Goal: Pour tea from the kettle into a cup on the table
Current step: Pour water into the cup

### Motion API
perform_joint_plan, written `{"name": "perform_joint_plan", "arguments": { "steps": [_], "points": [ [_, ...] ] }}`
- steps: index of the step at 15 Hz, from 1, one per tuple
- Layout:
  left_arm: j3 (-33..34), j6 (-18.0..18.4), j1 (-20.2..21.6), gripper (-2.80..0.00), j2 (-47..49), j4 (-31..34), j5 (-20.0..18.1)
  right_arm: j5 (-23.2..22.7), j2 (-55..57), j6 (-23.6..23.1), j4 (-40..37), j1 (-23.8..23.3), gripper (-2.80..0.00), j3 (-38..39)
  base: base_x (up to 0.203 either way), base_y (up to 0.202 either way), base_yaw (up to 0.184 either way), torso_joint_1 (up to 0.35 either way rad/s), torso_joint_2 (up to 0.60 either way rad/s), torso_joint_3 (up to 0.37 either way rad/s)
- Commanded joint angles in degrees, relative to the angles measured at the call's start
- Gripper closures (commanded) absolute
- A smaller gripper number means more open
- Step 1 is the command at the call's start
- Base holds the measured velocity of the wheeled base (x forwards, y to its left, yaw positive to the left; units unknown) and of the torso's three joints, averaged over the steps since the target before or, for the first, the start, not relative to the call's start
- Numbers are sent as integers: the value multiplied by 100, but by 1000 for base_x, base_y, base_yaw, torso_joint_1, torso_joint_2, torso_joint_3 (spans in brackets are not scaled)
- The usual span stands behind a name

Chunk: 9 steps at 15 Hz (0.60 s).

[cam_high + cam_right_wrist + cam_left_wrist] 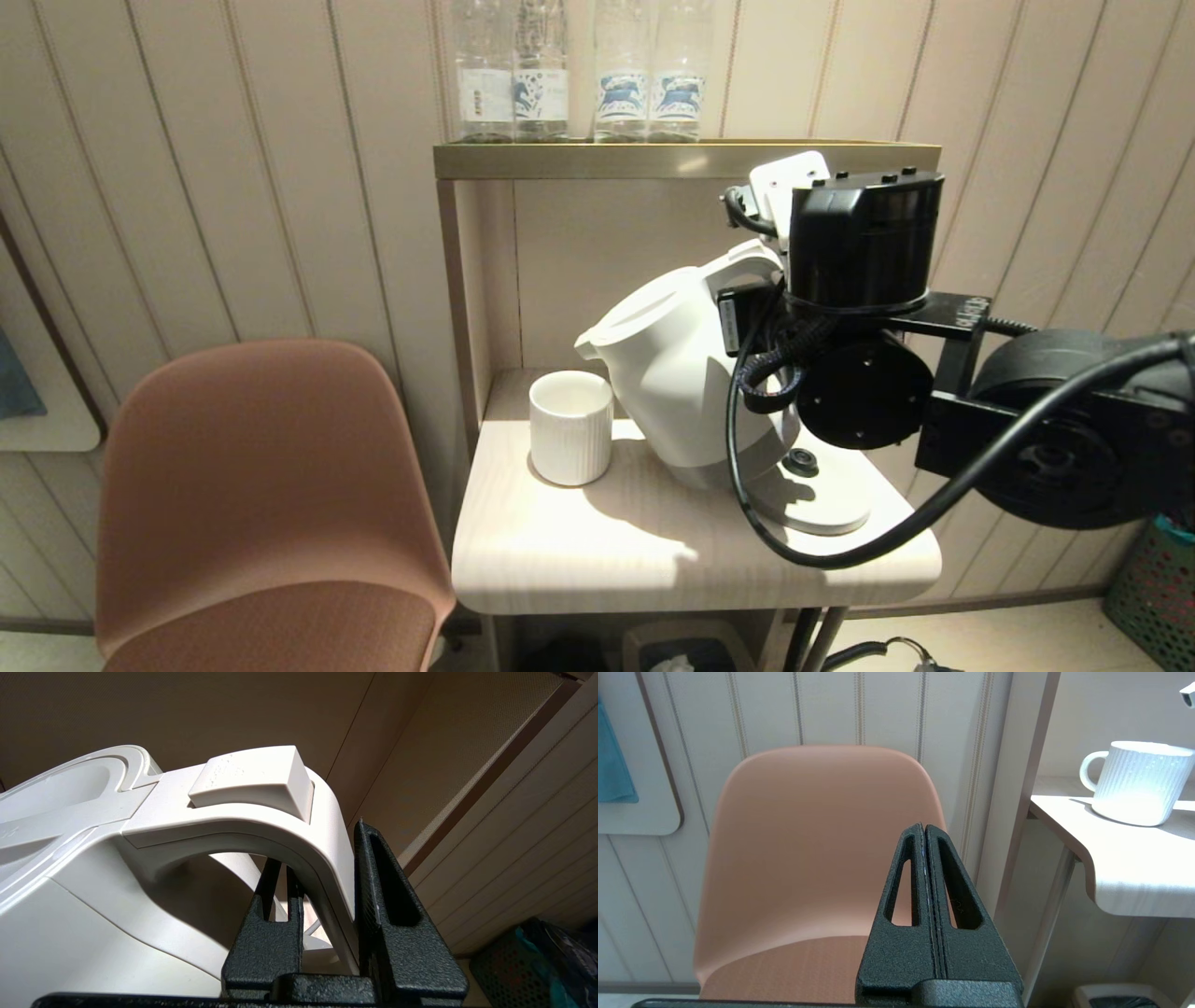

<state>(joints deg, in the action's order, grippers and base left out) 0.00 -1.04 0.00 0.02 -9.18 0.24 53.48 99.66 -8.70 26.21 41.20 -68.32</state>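
The white kettle (pixel 672 373) is lifted off its round base (pixel 822 499) and tilts with its spout (pixel 588 345) toward the cup (pixel 570 427). The spout is just above and right of the cup's rim; I see no stream. My right gripper (pixel 322 858) is shut on the kettle's loop handle (pixel 261 826), one finger inside the loop and one outside. The ribbed white cup (pixel 1139 781) stands on the pale wood table (pixel 597 551); the left wrist view shows a small loop handle on it. My left gripper (pixel 924 828) is shut on nothing, parked low beside the chair.
A pinkish-brown chair (pixel 261 485) stands left of the table. Several clear bottles (pixel 579 70) line the brass-coloured shelf top (pixel 686 157). A white part sits on my right arm. A green basket (pixel 1158 579) is on the floor at the right.
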Motion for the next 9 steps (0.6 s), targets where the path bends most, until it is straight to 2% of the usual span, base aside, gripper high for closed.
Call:
{"name": "perform_joint_plan", "arguments": {
  "steps": [1, 9],
  "points": [
    [0, -2, 0, 0, -2, -5, 2, 15, 36, -60, 16, 2, 0, -31, 0, 0, 0, 0, 0, 0],
    [0, -2, 0, 0, -2, -5, 2, 5, 97, -405, 7, 2, 0, -155, 0, 0, 0, 0, 0, 0]
  ]
}}
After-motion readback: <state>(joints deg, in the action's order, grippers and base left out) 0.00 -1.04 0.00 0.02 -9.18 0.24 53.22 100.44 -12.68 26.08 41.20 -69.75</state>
